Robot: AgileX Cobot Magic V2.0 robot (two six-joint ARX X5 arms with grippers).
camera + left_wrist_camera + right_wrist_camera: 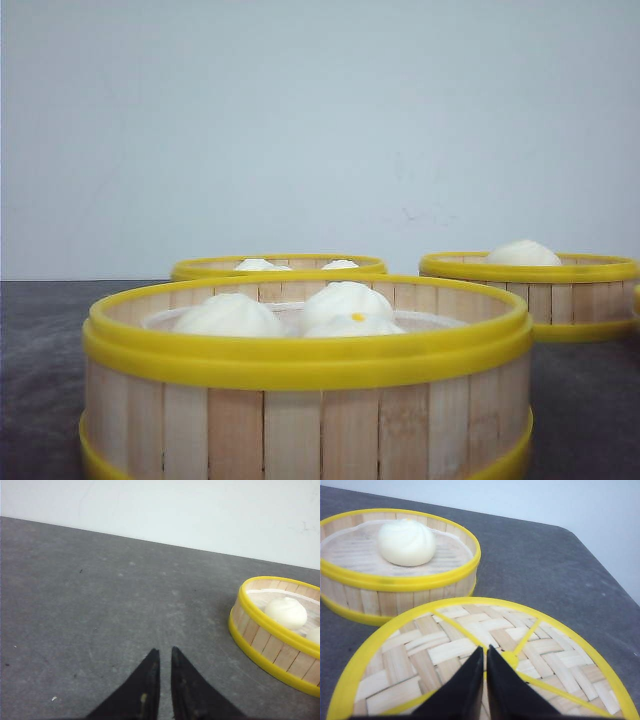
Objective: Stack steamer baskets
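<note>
Right wrist view alone shows a woven lid (pixel 485 655) under the right pincer (pixel 485 652).

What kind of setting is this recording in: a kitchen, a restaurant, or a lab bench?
Most likely a lab or test bench staged with food props: a bare dark grey tabletop against a plain white wall, with only steamer baskets of buns and a woven lid.

Steamer baskets (pixel 300 400) of pale wooden slats, glossy yellow plastic rims, matt grey table (pixel 100 605)

Three upright yellow-rimmed steamer baskets (pixel 305 400) (pixel 278 266) (pixel 530 285) stand apart, unstacked, holding white buns.
</note>
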